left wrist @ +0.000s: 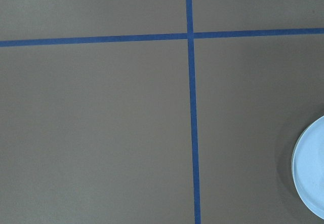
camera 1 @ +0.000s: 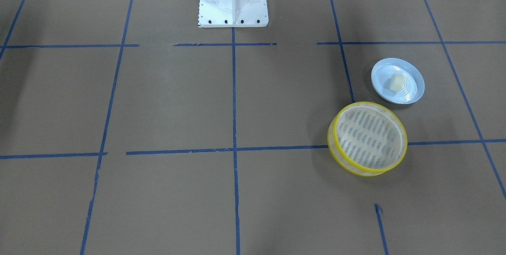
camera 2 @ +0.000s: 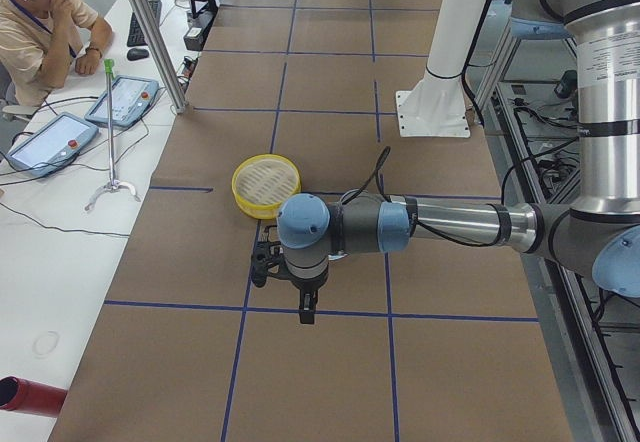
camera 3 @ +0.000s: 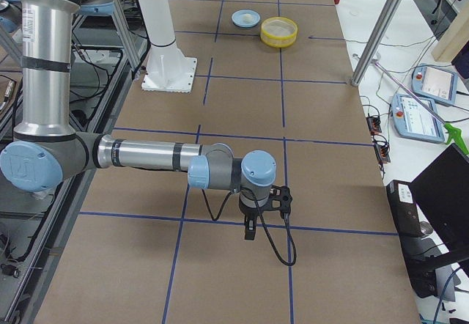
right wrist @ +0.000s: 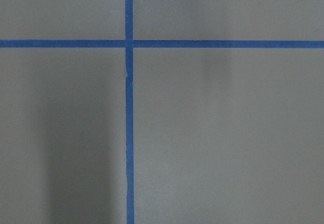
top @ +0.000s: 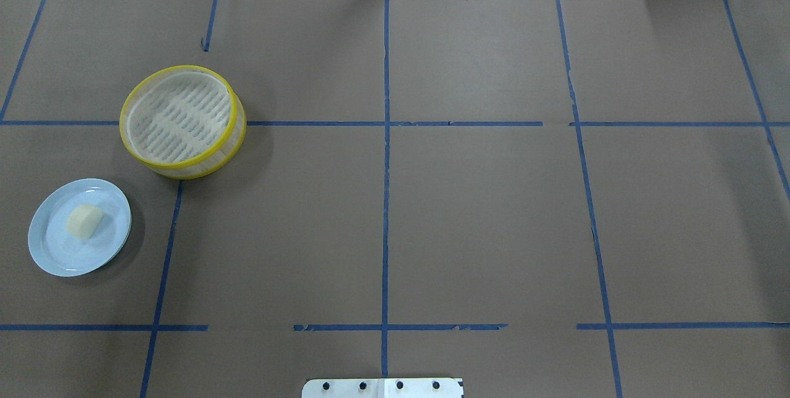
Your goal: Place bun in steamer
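The bun is a small cream-white lump lying on a pale blue plate. It also shows in the overhead view. The steamer, a round basket with yellow rims and a slotted base, stands empty just beyond the plate. My left gripper hangs above the table near the steamer. My right gripper hangs far from the steamer. Both grippers show only in the side views, so I cannot tell whether they are open or shut.
The table is covered in brown paper with a blue tape grid. The white robot base stands at the table's middle edge. The plate's rim shows at the right of the left wrist view. An operator sits at the far side.
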Action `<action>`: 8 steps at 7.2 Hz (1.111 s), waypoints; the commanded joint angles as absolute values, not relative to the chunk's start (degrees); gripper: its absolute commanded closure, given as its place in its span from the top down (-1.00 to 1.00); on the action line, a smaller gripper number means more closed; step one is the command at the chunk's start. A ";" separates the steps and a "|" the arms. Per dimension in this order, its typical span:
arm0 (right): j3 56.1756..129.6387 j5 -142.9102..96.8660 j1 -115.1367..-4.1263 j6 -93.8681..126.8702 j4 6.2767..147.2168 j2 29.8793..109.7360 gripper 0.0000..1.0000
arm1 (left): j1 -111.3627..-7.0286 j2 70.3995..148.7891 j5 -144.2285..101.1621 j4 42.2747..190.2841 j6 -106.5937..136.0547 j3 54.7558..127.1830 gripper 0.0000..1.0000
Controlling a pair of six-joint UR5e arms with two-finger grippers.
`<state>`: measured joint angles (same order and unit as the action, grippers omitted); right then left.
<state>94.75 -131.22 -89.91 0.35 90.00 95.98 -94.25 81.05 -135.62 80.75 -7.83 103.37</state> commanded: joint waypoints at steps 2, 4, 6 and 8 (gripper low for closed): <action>94.75 -131.22 -89.91 0.35 90.00 95.98 1.00 | -93.96 81.38 -135.71 81.03 -8.17 102.93 1.00; 94.75 -131.22 -89.91 0.35 90.00 95.98 1.00 | -93.87 80.60 -137.79 87.32 -8.17 102.22 1.00; 94.75 -131.22 -89.91 0.35 90.00 95.98 1.00 | -89.51 80.77 -140.01 101.88 1.75 98.62 1.00; 94.75 -131.22 -89.91 0.35 90.00 95.98 1.00 | -74.08 80.68 -137.83 121.72 22.95 98.44 1.00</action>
